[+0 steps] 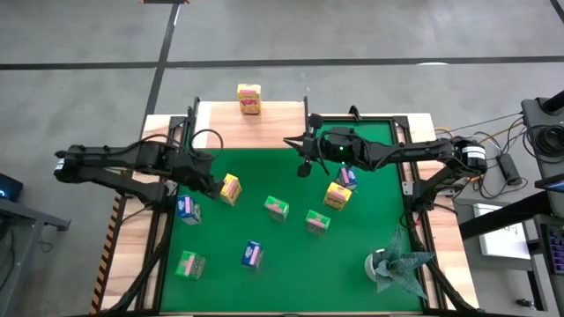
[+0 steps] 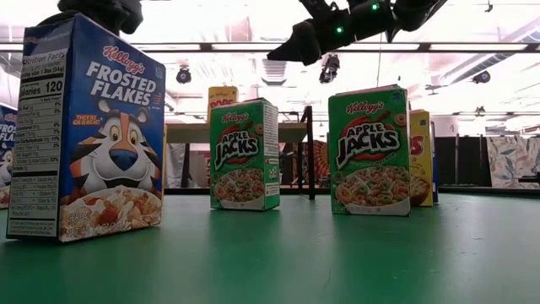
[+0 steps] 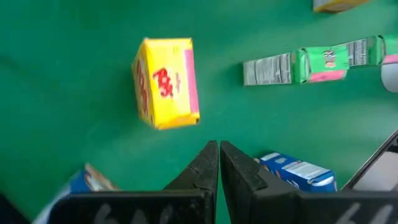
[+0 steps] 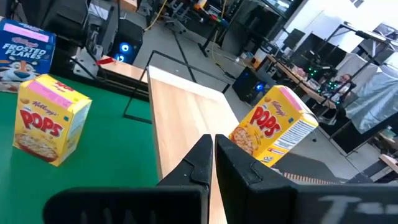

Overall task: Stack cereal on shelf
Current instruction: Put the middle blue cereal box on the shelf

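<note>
The wooden shelf point(image 1: 264, 123) stands at the mat's far edge with one yellow cereal box point(image 1: 249, 99) upright on it. Several cereal boxes stand on the green mat point(image 1: 370, 229): yellow point(image 1: 231, 188), blue point(image 1: 187, 209), green point(image 1: 277, 207), green point(image 1: 318, 221), yellow point(image 1: 337, 195), blue point(image 1: 346, 175), blue point(image 1: 252, 254), green point(image 1: 188, 264). My left gripper point(image 3: 219, 155) is shut and empty above the mat, just short of the yellow box point(image 3: 166, 83). My right gripper point(image 4: 213, 146) is shut and empty at the shelf's right end, near the yellow box on the shelf point(image 4: 273, 127).
A grey-green foil-like wad point(image 1: 397, 264) sits at the mat's near right corner. Black posts point(image 1: 307, 110) rise at the shelf's ends. In the low view a blue box point(image 2: 93, 127) and two green boxes point(image 2: 245, 152) point(image 2: 371, 148) stand close to the camera.
</note>
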Available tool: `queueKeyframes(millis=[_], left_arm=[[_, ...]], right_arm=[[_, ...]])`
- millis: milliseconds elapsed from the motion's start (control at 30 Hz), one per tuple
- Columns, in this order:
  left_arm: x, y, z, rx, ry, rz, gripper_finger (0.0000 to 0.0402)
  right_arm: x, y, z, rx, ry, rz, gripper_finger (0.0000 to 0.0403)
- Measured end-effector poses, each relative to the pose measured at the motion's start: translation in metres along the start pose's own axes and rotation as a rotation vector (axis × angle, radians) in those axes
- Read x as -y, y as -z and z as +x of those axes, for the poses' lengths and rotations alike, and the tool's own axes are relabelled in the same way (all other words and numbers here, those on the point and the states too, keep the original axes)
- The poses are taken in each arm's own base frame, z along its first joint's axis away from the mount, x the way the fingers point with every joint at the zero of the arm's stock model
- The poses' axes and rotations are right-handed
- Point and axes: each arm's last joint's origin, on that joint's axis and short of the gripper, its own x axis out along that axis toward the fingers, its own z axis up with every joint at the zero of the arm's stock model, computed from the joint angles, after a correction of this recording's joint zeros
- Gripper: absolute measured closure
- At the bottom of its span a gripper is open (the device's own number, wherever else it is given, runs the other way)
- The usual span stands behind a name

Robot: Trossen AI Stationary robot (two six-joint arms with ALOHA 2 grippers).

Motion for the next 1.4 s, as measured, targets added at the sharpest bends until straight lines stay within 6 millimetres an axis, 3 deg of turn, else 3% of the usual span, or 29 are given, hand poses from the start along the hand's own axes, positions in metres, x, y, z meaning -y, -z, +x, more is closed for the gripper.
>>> queueKeyframes(millis=[200, 333, 633, 900, 1400], left_arm=[[0.002, 0.013, -0.001, -0.058, -0.029, -0.184, 0.0390], [-0.007, 0.027, -0.003, -0.107, -0.162, -0.299, 0.0361], [-0.016, 0.045, -0.004, -0.107, -0.386, -0.387, 0.0251], [-0.023, 0.052, 0.010, -0.094, -0.489, -0.399, 0.0161], [-0.030, 0.071, 0.032, -0.088, -0.606, -0.372, 0.0145]], right_arm=[[-0.001, 0.002, 0.000, -0.017, -0.009, -0.016, 0.0394], [0.001, 0.004, 0.000, -0.033, -0.010, -0.021, 0.0394], [0.008, 0.011, 0.001, -0.066, 0.003, -0.019, 0.0394], [0.010, 0.012, 0.002, -0.072, 0.006, -0.014, 0.0394], [0.009, 0.013, 0.002, -0.079, 0.003, -0.013, 0.0394]])
